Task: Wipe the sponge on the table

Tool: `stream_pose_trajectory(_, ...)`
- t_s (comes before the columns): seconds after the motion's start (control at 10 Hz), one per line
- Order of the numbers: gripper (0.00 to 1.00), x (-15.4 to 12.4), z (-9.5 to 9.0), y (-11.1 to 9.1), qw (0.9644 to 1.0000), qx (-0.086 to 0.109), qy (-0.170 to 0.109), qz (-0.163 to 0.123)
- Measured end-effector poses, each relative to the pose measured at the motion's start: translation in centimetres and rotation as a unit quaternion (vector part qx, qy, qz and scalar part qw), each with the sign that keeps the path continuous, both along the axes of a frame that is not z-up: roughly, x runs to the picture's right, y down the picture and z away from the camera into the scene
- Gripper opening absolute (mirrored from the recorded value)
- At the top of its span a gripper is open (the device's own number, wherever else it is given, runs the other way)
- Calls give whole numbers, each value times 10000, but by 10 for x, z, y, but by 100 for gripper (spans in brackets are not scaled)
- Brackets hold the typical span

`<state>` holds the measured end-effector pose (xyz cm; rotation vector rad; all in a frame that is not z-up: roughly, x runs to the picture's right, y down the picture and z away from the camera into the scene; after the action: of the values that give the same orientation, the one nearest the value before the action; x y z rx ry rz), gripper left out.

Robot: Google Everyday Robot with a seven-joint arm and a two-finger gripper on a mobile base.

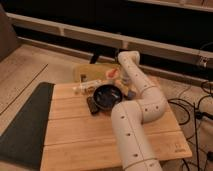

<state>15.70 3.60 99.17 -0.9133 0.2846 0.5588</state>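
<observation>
1. Table (80, 137): a slatted, light wooden top fills the middle of the view. It stands on a pale floor, with a dark wall and a light ledge behind it.

2. Arm (131, 130): a white, jointed arm rises from the lower edge, bends at an elbow over the table's right side, climbs to a second bend above the far edge, then turns down toward the tabletop.

3. Mat (22, 127): a dark sheet lies along the table's left side, partly under its edge (material cannot be told).

4. Yellow board (90, 71): a flat, yellowish piece sits just beyond the table's far edge, left of the arm's last link.

5. Bowl (106, 96): a dark, round vessel stands on the far half of the table, just beside the arm's lower link.

6. Cables (192, 107): dark leads trail over the floor to the right of the table.

7. Bottle (84, 88): a pale, oblong container lies on its side, left of the bowl and near it.

8. Dark block (92, 106): a small object rests against the bowl's near-left rim.

9. Gripper (115, 76): it hangs low at the table's far edge, just behind the bowl. Whether it is spread or pressed together cannot be told.

10. Sponge (110, 74): it appears to be the small pale piece with an orange patch at the gripper's tip, by the far edge (identification uncertain; contact with the wood cannot be confirmed).
</observation>
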Motion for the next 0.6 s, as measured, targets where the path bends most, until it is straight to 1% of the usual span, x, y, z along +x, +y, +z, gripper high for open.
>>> stream_pose_trajectory(0.4, 0, 2, 0, -2, 10000, 22, 22, -14)
stream_pose_trajectory(0.5, 0, 10, 0, -6, 9998, 100, 138, -102)
stream_pose_trajectory(0.6, 0, 19, 1, -15, 9991, 232, 280, -210)
